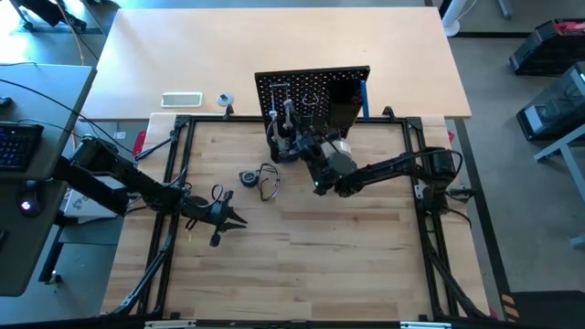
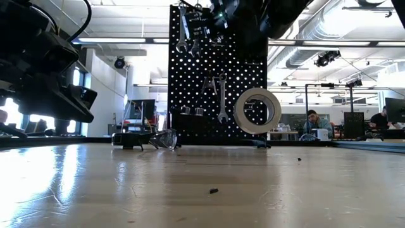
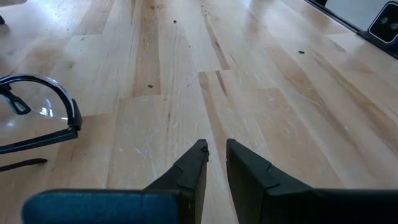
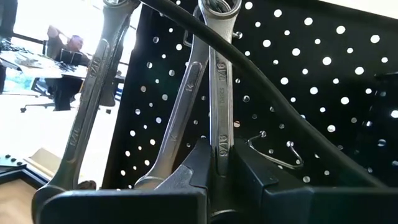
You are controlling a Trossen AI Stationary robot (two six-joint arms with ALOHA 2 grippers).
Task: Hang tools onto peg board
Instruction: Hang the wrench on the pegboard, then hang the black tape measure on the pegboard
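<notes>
Nearest to me, the left end effector (image 1: 230, 220) hovered low over the bare wooden table (image 1: 302, 265), its fingers (image 3: 193, 168) drawn nearly together with only a thin gap and nothing between them. Just beyond it a pair of safety glasses (image 1: 267, 181) lay on the boards, with a small tape measure (image 1: 248, 177) beside them.

Farther back, the right end effector (image 1: 291, 137) was raised against the face of the peg board (image 1: 315, 91), clamped on the shank of a silver wrench (image 4: 221, 93) that stood upright, its ring end up at the top of the panel. Two more silver wrenches (image 4: 93, 93) hung tilted just beside it, and an empty wire hook (image 4: 273, 155) stuck out of the board nearby. Lower on the panel hung another wrench (image 2: 222, 98) and a pale tape roll (image 2: 257, 111).

Behind the board, on the far tabletop, a white flat device (image 1: 181, 99) lay. In the room beyond, people (image 2: 312, 120) sat at desks.
</notes>
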